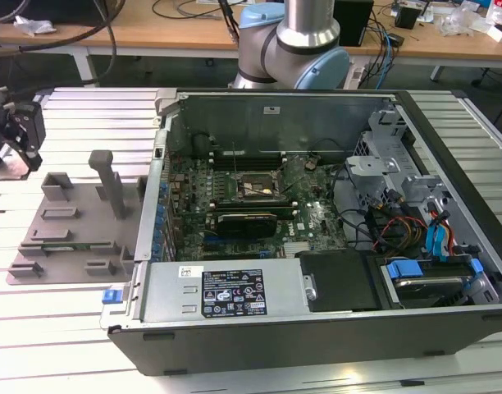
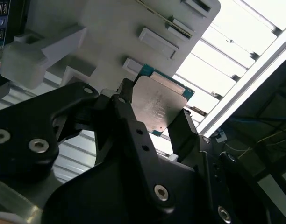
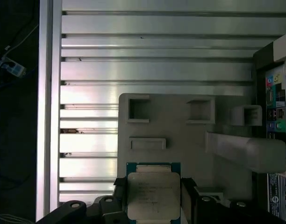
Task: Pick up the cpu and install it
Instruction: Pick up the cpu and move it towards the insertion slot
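- cpu (image 2: 159,105): flat square chip, silvery-gray metal top with a thin green edge. It sits between the gripper's fingers, metal face towards both wrist views (image 3: 153,195).
- gripper (image 2: 154,111): black, clenched on the cpu, one finger (image 2: 181,131) pressing each of two opposite edges. In the exterior view the gripper (image 1: 17,135) hangs above the bench.
- fixture plate (image 3: 180,135): gray plastic with raised blocks and square pockets, lying on the bench just below and beyond the gripper. In the exterior view it (image 1: 70,234) lies between the gripper and the computer case.
- bench (image 1: 79,107): slotted aluminium surface, beneath the gripper.
- computer case (image 1: 317,328): open, lying on the bench, well apart from the gripper past the plate.
- motherboard socket (image 1: 251,187): black square frame inside the case, well apart from the gripper.
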